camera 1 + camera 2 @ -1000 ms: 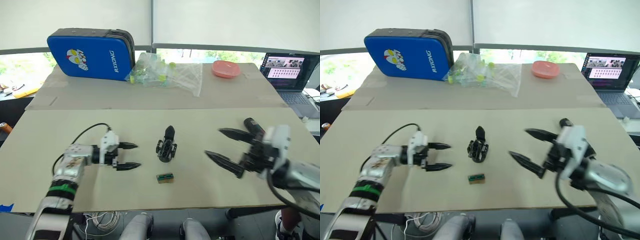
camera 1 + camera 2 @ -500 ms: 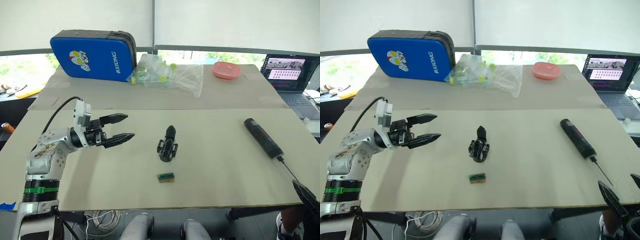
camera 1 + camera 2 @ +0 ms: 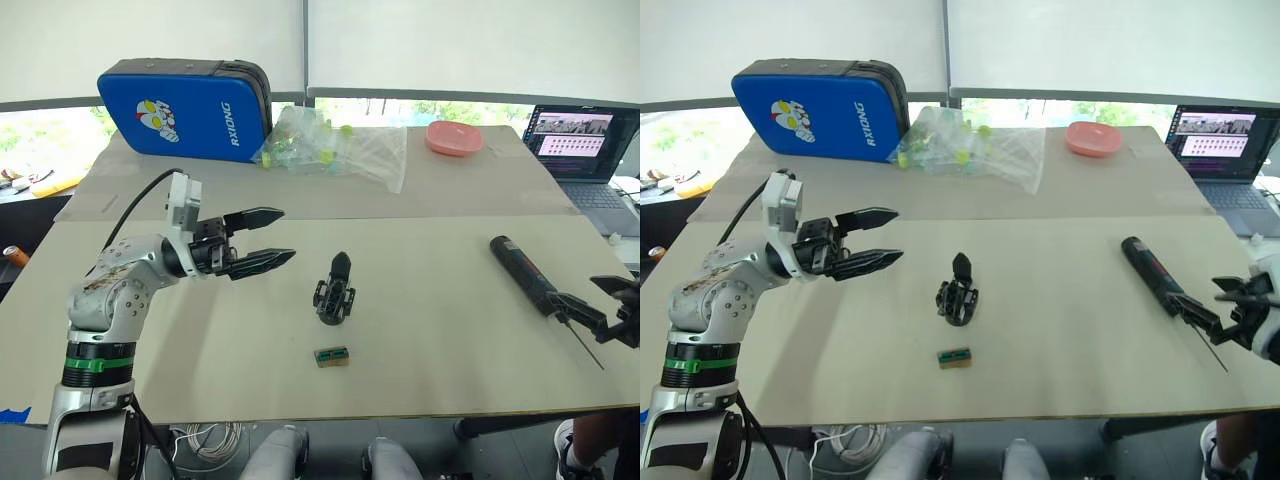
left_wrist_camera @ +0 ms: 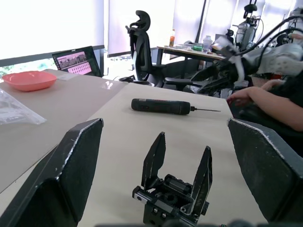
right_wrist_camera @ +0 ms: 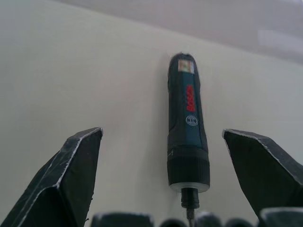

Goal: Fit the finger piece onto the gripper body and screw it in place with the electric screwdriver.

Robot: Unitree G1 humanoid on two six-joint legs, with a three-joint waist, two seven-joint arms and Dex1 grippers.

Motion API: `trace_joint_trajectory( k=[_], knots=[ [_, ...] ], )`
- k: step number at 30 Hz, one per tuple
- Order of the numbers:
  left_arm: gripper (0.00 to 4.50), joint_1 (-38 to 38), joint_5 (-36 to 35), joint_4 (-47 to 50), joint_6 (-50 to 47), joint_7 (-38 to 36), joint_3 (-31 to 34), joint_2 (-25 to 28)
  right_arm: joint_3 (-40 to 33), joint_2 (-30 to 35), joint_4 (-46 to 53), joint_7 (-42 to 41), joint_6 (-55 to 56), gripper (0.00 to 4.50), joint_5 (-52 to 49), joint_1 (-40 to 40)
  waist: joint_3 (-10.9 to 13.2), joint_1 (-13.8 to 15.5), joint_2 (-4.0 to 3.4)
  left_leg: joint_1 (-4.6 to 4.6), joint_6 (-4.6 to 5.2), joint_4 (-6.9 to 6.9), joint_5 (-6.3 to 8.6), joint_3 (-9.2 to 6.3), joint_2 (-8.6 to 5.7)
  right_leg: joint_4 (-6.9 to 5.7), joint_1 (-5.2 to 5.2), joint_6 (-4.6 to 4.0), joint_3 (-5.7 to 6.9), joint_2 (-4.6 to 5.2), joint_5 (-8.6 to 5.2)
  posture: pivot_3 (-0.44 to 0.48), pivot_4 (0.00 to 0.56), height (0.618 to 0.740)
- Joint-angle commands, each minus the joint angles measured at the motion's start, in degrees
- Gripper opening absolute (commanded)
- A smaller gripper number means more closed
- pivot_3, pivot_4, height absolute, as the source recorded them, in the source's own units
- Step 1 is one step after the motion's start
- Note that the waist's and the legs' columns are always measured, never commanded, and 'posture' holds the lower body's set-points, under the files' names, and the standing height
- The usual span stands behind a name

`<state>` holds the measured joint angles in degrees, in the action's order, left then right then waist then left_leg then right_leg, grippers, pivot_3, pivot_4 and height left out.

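On the table [image 3: 420, 330]: one gripper body [image 3: 334, 291], one electric screwdriver [image 3: 525, 275]; both grippers released

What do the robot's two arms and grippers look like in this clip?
The left arm is silver-grey metal with a green band low down and a black cable looping to a white wrist block. The left gripper has two long, black, pointed fingers. The right gripper has matching black pointed fingers and a white wrist housing.
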<state>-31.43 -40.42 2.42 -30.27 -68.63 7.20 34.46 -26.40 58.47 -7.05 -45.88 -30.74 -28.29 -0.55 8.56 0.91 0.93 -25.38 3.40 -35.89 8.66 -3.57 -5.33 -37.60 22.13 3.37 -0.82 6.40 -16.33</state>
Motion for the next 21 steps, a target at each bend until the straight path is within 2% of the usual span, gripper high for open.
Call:
trace_joint_trajectory(
  k=[1,4,7,16,20,21],
  knots=[
    [4.43,-0.83,-1.28,2.47,-0.60,-0.16,0.24,0.61,6.99,2.47,-10.90,-3.03,1.86,4.50,5.75,-8.15,0.01,-0.23,-0.01,0.00,0.00,0.01,0.00,0.03,0.00,0.00,0.01,0.00,0.00,0.00,0.00,0.000,0.150,0.740],
    [4.43,0.19,-2.09,4.05,-1.41,-0.14,0.23,0.81,13.02,2.52,-17.32,-7.10,3.64,4.50,9.58,-13.27,0.01,-0.42,-0.03,0.02,0.01,-0.03,0.00,0.10,0.00,-0.05,0.01,0.01,-0.06,0.00,0.01,0.000,0.150,0.740],
    [4.43,1.28,-2.21,4.97,-1.51,-0.03,0.40,0.86,15.07,1.19,-21.33,-8.39,4.75,4.50,11.03,-16.51,0.02,-0.39,-0.04,0.04,0.01,-0.02,0.00,0.10,0.00,-0.06,0.02,0.01,-0.07,-0.08,0.01,0.000,0.150,0.740],
    [4.43,1.76,-1.88,4.47,-0.64,0.12,-0.36,0.15,15.37,-3.38,-31.66,-7.22,14.25,4.50,14.60,-21.78,0.02,-0.32,-0.05,0.06,0.00,-0.03,0.01,0.12,0.00,-0.10,0.03,0.02,-0.13,-0.20,0.02,0.000,0.150,0.740],
    [4.43,1.19,-1.60,3.89,-0.36,-0.47,-0.87,0.15,15.02,-5.09,-33.85,-8.16,14.78,4.50,14.02,-22.89,0.02,-0.44,-0.06,0.08,-0.01,-0.03,0.01,0.12,0.00,-0.11,0.03,0.01,-0.15,-0.22,0.02,0.000,0.150,0.740],
    [4.48,1.09,-1.59,3.81,-0.32,-0.54,-0.92,0.18,15.03,-5.28,-33.90,-8.66,14.75,4.24,13.94,-22.87,0.02,-0.46,-0.06,0.09,-0.01,-0.03,0.01,0.12,0.00,-0.12,0.02,0.01,-0.15,-0.23,0.02,0.000,0.150,0.740]
  ],
)
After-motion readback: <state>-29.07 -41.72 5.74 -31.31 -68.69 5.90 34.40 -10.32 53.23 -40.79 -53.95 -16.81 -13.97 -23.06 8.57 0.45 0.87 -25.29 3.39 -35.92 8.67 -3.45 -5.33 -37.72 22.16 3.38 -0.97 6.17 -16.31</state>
